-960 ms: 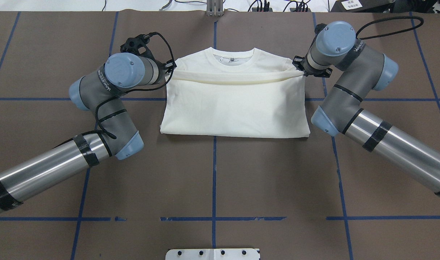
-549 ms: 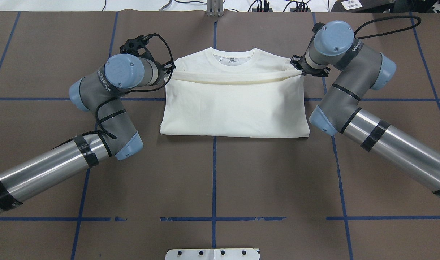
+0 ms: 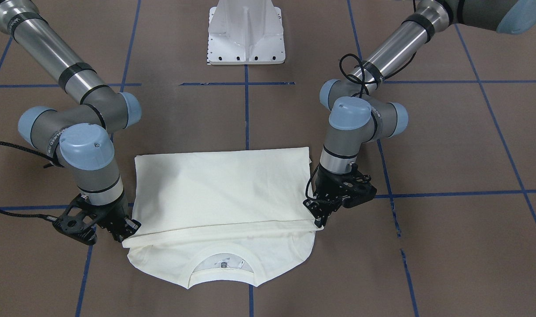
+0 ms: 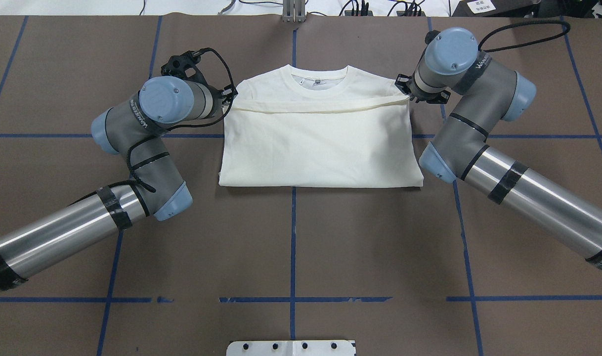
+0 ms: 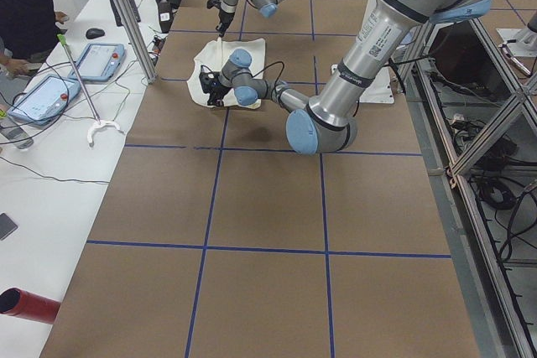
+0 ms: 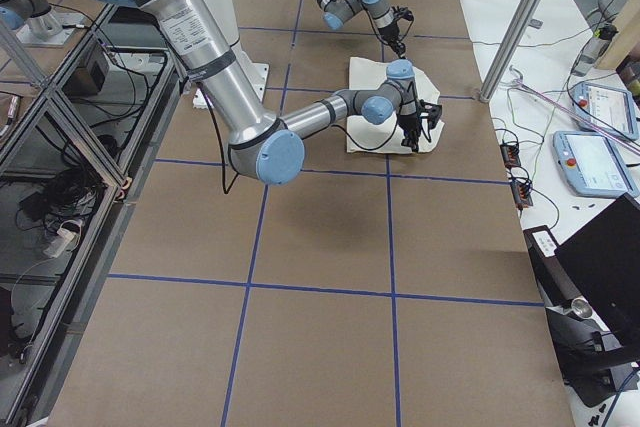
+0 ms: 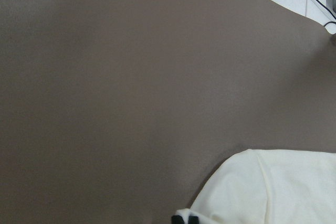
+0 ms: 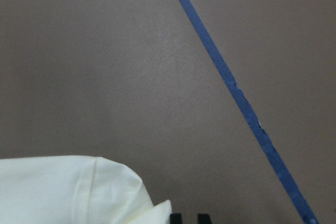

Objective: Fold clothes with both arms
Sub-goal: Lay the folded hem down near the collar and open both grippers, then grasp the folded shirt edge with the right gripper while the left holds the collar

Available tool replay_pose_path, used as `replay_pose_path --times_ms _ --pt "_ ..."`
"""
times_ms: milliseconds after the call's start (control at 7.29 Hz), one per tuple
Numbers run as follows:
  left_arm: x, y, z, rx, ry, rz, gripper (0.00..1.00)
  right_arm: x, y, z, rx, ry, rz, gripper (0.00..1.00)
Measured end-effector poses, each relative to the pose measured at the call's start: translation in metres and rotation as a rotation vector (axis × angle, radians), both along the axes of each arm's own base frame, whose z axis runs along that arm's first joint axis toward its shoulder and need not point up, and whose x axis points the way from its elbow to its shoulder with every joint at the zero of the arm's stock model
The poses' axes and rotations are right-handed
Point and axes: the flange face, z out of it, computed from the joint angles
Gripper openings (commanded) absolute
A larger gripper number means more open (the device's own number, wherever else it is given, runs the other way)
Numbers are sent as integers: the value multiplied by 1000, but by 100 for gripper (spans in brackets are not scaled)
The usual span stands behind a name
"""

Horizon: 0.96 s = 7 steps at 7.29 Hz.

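1. The cream T-shirt lies on the brown table at the centre's 12 o'clock side in the overhead view, collar farthest from the robot.
2. Its lower half is doubled over the chest (plain side up); the folded-over hem edge stops just short of the collar.
3. The left gripper pinches the hem's corner at 9 o'clock.
4. The right gripper has just let go of the corner at 3 o'clock.

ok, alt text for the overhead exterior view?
A cream T-shirt lies on brown table paper, its lower half folded up toward the collar. The left gripper pinches one end of the folded-over edge; the right gripper has just let go of the other.
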Motion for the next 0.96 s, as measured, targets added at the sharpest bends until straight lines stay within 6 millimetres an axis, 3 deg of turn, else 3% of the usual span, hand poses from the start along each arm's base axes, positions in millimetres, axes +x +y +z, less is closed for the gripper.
replay_pose_path --times_ms 274,549,686,960 --pt "-10 9 -16 20 35 8 43 13 14 -15 22 -43 -1 52" --pt "-24 30 -31 24 99 77 47 48 82 -14 6 -136 -8 61" --pt "-26 35 -34 23 114 99 46 48 121 -11 -42 -183 8 66" --pt "-27 38 -35 22 119 110 46 26 186 2 -147 -222 39 66"
